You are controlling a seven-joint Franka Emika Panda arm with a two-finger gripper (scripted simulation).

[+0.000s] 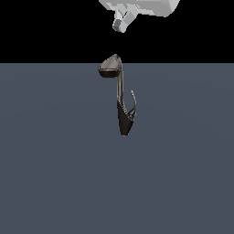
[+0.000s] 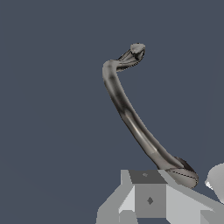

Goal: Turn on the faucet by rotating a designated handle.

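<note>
The faucet [image 1: 120, 91] stands upright in the middle of the exterior view, with a dark tapered base [image 1: 124, 121], a slim grey neck and a wide rounded head [image 1: 111, 67]. The handle [image 1: 134, 101], a thin curved silver lever, branches from the base on the exterior view's right and rises beside the neck. My gripper [image 1: 122, 22] hangs above the head, apart from it, mostly cut off by the frame edge. In the wrist view the faucet [image 2: 131, 118] curves away from the grey gripper body [image 2: 148, 197]. Whether the fingers are open or shut does not show.
The faucet stands on a flat blue-grey surface [image 1: 55, 160] that fills the lower part of the exterior view. Behind it the background is black. No other objects are in view.
</note>
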